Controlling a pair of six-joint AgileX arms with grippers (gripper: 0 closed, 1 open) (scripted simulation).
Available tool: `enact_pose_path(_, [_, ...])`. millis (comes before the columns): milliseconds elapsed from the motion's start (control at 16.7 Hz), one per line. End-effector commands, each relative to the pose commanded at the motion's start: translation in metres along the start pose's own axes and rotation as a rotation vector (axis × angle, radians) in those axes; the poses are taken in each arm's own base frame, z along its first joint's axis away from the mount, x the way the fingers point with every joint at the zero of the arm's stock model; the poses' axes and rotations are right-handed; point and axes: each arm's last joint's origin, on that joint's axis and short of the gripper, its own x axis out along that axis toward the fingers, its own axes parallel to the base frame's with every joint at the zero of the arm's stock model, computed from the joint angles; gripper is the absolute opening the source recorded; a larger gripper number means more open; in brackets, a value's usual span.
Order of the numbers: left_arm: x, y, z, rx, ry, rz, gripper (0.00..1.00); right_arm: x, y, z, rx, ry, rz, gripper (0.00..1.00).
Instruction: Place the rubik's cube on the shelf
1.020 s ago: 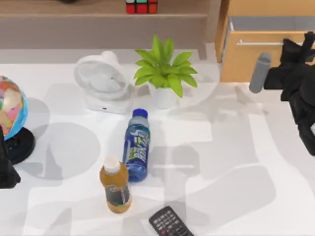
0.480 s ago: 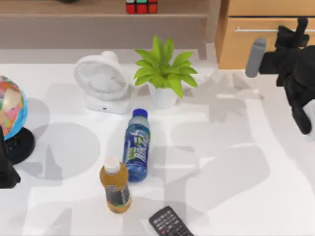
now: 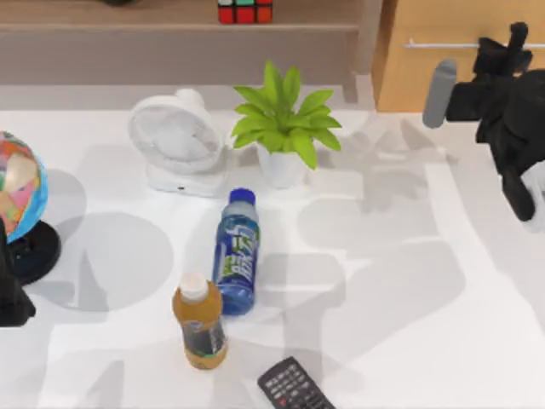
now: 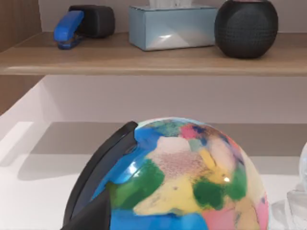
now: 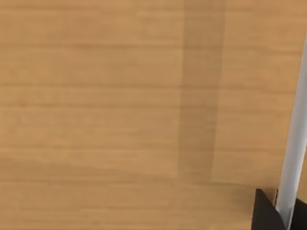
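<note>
The rubik's cube (image 3: 244,11) rests on the shelf (image 3: 153,25), the long light-brown board along the back edge in the top view. It stands upright with red stickers facing forward. My right gripper (image 3: 509,44) is at the far right, against the front of the orange-wood drawer cabinet (image 3: 426,77). In the right wrist view the silver handle (image 5: 292,143) runs between the dark fingers (image 5: 265,213), which press on it from both sides. My left arm (image 3: 7,285) is parked at the left edge, in front of the globe.
A globe (image 3: 19,192), white fan (image 3: 177,141), potted plant (image 3: 283,128), blue bottle (image 3: 236,251), orange bottle (image 3: 198,322) and remote (image 3: 294,386) stand on the white table. In the left wrist view, a stapler (image 4: 69,28), tissue box (image 4: 172,26) and black speaker (image 4: 245,28) sit on the shelf.
The right gripper moved toward the back with the drawer front, and the open drawer slid shut into the cabinet. The cube and left arm stayed put.
</note>
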Motion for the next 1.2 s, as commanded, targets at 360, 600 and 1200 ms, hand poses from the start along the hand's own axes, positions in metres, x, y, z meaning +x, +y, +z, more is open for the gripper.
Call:
enact_pose_path(360, [0.0,0.0,0.0,0.0,0.0,0.0,1.0,0.0,0.0,0.0,0.0,0.0,0.0,0.38])
enact_pose_path(600, [0.0,0.0,0.0,0.0,0.0,0.0,1.0,0.0,0.0,0.0,0.0,0.0,0.0,0.68])
enact_pose_path(1200, [0.0,0.0,0.0,0.0,0.0,0.0,1.0,0.0,0.0,0.0,0.0,0.0,0.0,1.0])
